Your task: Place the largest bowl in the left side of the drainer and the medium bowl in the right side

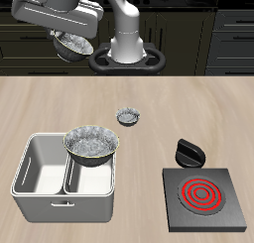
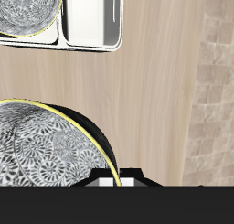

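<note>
We see the pincer (image 1: 71, 39) held high above the surface (image 1: 40, 103), far back, closed on the rim of the medium bowl (image 1: 71, 49), which hangs beneath it with its mouth facing up but clearly tilted. In the wrist view that bowl (image 2: 41, 145) fills the space just under the fingers, its speckled inside turned to the camera; only a small part of the fingers shows at the rim, so how wide they stand we cannot measure beyond the grip on the thin wall. The largest bowl (image 1: 91, 144) sits upright in the drainer (image 1: 40, 178), in the compartment nearer the hotplate (image 1: 205, 196), its rim rising above the tub's edge. The wrist view catches a piece of this bowl (image 2: 27, 10) inside the drainer (image 2: 91, 17). The other compartment holds nothing. The smallest bowl (image 1: 129, 115) stands on the surface farther back, apart from the drainer. The arm reaches out from its base with the wrist bent down.
</note>
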Robot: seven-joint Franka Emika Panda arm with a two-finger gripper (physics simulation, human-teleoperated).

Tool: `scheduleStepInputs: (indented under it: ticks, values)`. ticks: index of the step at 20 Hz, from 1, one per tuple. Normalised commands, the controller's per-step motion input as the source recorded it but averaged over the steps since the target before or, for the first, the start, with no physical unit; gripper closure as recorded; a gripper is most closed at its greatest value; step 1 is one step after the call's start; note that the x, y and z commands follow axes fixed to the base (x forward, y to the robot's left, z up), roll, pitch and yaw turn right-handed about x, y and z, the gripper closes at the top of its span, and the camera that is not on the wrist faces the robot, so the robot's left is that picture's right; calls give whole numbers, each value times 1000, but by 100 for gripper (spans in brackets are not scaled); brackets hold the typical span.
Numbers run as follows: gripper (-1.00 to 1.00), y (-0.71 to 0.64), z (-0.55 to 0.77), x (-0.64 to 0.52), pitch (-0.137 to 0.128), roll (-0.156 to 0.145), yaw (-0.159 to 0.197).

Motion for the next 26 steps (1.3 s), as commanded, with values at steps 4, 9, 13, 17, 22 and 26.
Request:
scheduleStepInputs:
  ticks: [4, 9, 13, 17, 22, 26]
  values:
    - [100, 97, 217, 519, 16, 34, -26]
    - [100, -261, 110, 467, 18, -44, -38]
    - [100, -264, 74, 423, 5, -24, 6]
    - [100, -196, 74, 391, 15, -36, -18]
    - [100, 21, 29, 271, 11, -15, 19]
    - [100, -25, 90, 350, 7, -11, 17]
